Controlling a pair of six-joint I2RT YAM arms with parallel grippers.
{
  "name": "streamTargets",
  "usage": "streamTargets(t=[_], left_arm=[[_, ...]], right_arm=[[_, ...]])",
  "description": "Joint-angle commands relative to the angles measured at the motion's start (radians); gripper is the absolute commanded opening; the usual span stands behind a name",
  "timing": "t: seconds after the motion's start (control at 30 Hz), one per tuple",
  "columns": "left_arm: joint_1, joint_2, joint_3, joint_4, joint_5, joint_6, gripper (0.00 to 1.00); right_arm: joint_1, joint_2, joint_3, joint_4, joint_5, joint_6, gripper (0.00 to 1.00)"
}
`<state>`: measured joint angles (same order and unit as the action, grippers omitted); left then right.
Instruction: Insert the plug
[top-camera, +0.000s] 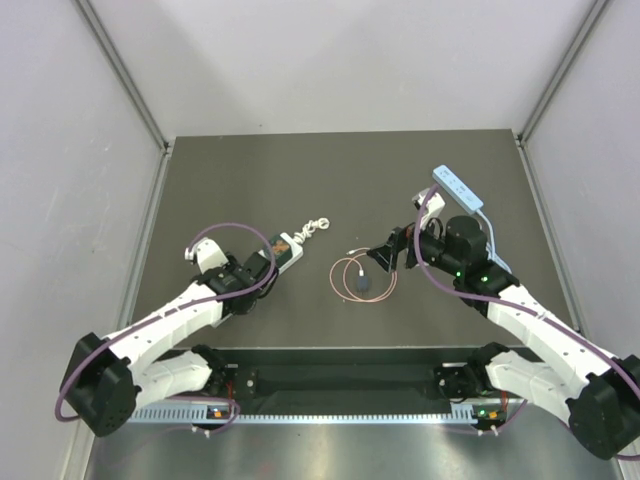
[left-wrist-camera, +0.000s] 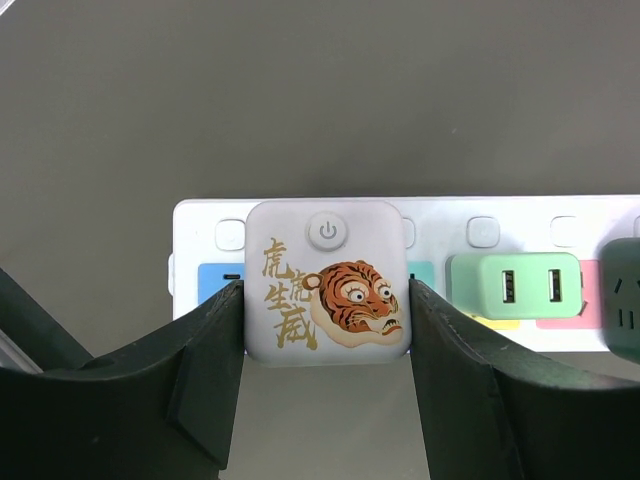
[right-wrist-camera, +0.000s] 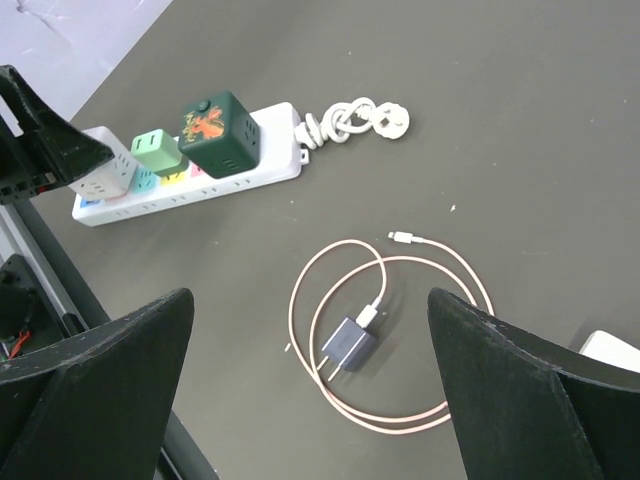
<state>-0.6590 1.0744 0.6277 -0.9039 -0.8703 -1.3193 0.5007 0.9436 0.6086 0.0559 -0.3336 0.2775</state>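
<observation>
Here, the left gripper (left-wrist-camera: 326, 310) has its jaws half-closed, clamped on both sides of the white tiger-print plug (left-wrist-camera: 327, 280), which sits at the left end of the power strip (left-wrist-camera: 520, 215) beside a mint-green adapter (left-wrist-camera: 515, 285). Further right, a dark charger (right-wrist-camera: 347, 343) lies inside its looped pink cable (right-wrist-camera: 300, 300). The right gripper (right-wrist-camera: 308, 310) hangs above it, jaws spread wide and holding nothing.

The white rounded-square plastic plug cube (left-wrist-camera: 327, 280) carries four gold brush-style Chinese characters (left-wrist-camera: 283, 300), 虎虎生威, stacked down the left of its face, beside a printed orange tiger head (left-wrist-camera: 358, 302). Above them, a round grey button (left-wrist-camera: 327, 231) bears the standby power symbol. The dark green plug cube (right-wrist-camera: 222, 130) has an orange emblem (right-wrist-camera: 203, 122) on top, too small to read.
</observation>
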Motion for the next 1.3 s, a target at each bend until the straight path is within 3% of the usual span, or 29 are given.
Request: streamTargets(t=[0.0, 0.23, 0.53, 0.67, 0.73, 0.77, 0.87, 0.9, 1.0, 1.2, 1.27], left_arm=[[-0.060, 0.114, -0.108, 0.039, 0.580, -0.120, 0.00], [-0.177, 0.197, -0.102, 0.095, 0.610, -0.233, 0.00], [-0.198, 0.144, -0.154, 0.129, 0.602, -0.311, 0.00], [-0.197, 0.108, -0.122, 0.056, 0.553, -0.288, 0.00], [-0.197, 0.093, -0.066, -0.012, 0.504, -0.281, 0.21], [-0.197, 0.093, -0.045, -0.080, 0.489, -0.281, 0.46], [-0.197, 0.085, 0.042, -0.162, 0.416, -0.276, 0.77], [-0.197, 0.079, 0.079, -0.200, 0.400, -0.274, 0.93], [-0.197, 0.065, 0.142, -0.231, 0.335, -0.244, 0.98], [-0.188, 0.068, 0.292, -0.309, 0.236, -0.180, 0.98], [-0.185, 0.074, 0.375, -0.300, 0.215, -0.094, 0.98]], right_arm=[[-0.008, -0.026, 0.034, -0.005, 0.005, -0.023, 1.00], [-0.008, -0.043, 0.011, 0.007, 0.005, -0.017, 1.00], [-0.008, -0.029, 0.011, 0.021, -0.010, -0.012, 1.00], [-0.008, -0.023, 0.011, 0.019, -0.010, -0.012, 1.00], [-0.007, -0.022, 0.013, 0.018, -0.010, -0.014, 1.00], [-0.008, -0.022, 0.014, 0.018, -0.010, -0.014, 1.00], [-0.007, -0.026, 0.017, 0.009, -0.001, -0.018, 1.00], [-0.008, -0.026, 0.022, 0.002, 0.002, -0.023, 1.00], [-0.008, -0.029, 0.034, -0.024, 0.011, -0.026, 1.00], [-0.008, -0.025, 0.051, -0.050, 0.044, -0.026, 1.00], [-0.008, -0.008, 0.069, -0.100, 0.094, -0.002, 1.00]])
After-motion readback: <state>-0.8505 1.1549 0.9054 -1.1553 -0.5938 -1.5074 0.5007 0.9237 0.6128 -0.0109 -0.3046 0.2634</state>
